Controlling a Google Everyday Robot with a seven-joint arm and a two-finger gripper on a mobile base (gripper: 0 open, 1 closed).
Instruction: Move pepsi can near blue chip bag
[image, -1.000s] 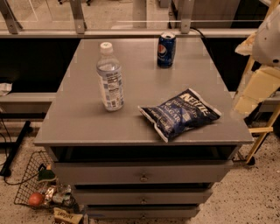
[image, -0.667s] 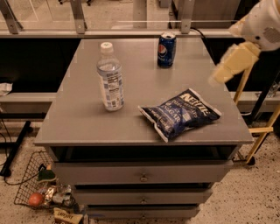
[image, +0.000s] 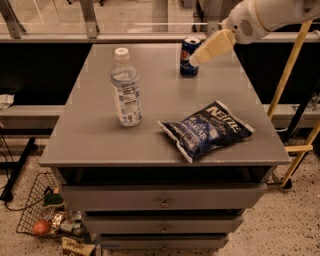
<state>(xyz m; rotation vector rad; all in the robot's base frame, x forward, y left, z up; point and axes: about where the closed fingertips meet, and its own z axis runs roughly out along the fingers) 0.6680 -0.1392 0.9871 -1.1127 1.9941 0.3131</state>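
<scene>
The pepsi can (image: 188, 57) stands upright at the far middle-right of the grey tabletop (image: 95, 135). The blue chip bag (image: 206, 130) lies flat near the front right edge, white lettering up. My gripper (image: 209, 48) reaches in from the upper right on a white arm and hangs just right of the can's top, overlapping it in view. Whether it touches the can does not show.
A clear water bottle (image: 125, 89) with a white cap stands left of centre. The table has drawers below. A wire basket (image: 42, 215) with litter lies on the floor at front left. A yellow pole (image: 289, 60) stands at the right.
My arm has swung in from the right edge, leftward and toward the far side, until the gripper is beside the can. The can, bag and bottle have not moved.
</scene>
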